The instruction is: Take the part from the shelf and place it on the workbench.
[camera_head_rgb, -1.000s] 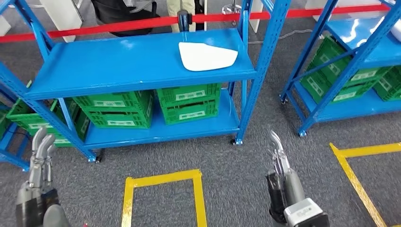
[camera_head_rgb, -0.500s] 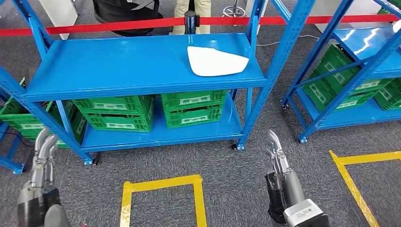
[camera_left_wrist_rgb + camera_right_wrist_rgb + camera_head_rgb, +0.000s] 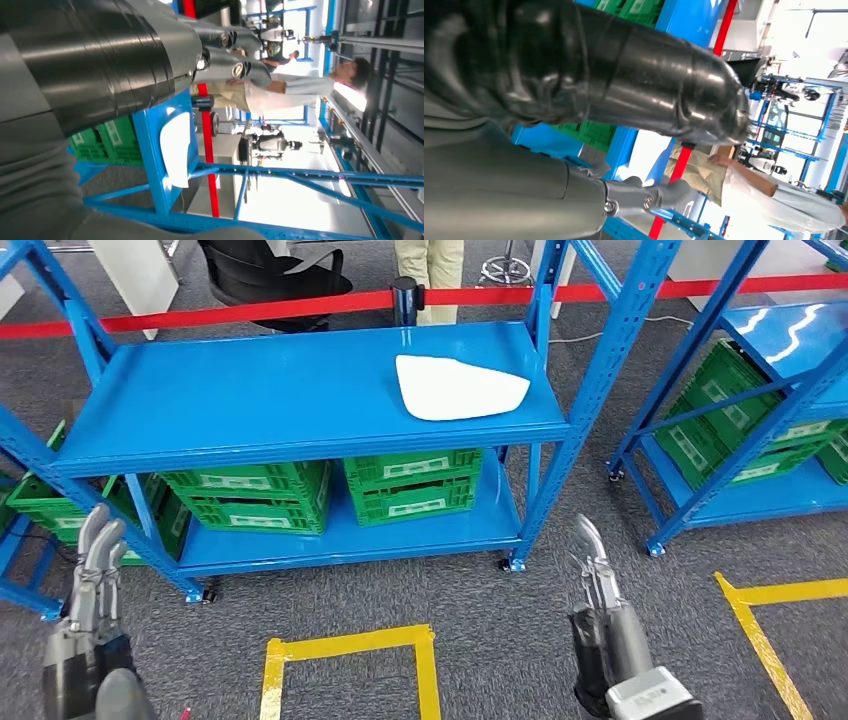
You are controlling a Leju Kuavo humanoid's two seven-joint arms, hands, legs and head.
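A flat white part (image 3: 458, 387) lies on the top board of the blue shelf (image 3: 250, 400), toward its right end. The left wrist view catches the same part (image 3: 176, 149) edge-on on that board. My left hand (image 3: 92, 580) hangs low at the left, fingers straight and close together, holding nothing. My right hand (image 3: 598, 585) hangs low at the right, fingers stretched out and empty. Both hands are well short of the shelf, over the grey carpet. From each wrist camera, the left hand (image 3: 150, 55) and the right hand (image 3: 624, 95) show empty.
Green crates (image 3: 330, 490) fill the shelf's lower board. A second blue shelf (image 3: 770, 390) with green crates stands at the right. A red barrier belt (image 3: 250, 310) and a person's legs (image 3: 430, 265) are behind. Yellow floor tape (image 3: 350, 660) marks the carpet.
The whole view has shifted: the shelf and part sit lower and slightly further right in the picture, so the camera moved. Both hands hang as before.
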